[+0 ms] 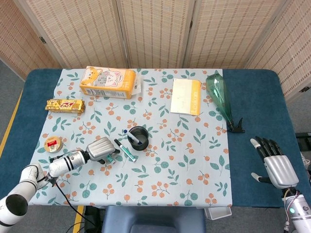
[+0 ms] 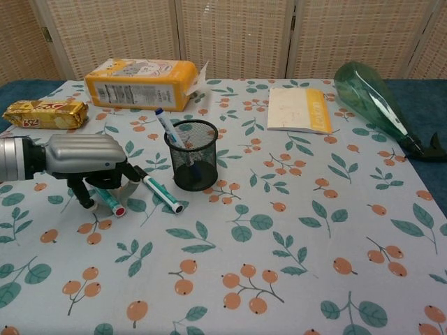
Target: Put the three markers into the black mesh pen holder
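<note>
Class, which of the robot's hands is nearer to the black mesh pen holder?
Left. The left hand is beside the black mesh pen holder, over the markers; the right hand is off the tablecloth, far away.

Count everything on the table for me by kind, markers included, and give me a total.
Markers: 3, one standing in the pen holder, two lying beside it
Pen holder: 1
Tissue pack: 1
Snack bar: 1
Notepad: 1
Green bottle: 1
Round tin: 1
Total: 9
</note>
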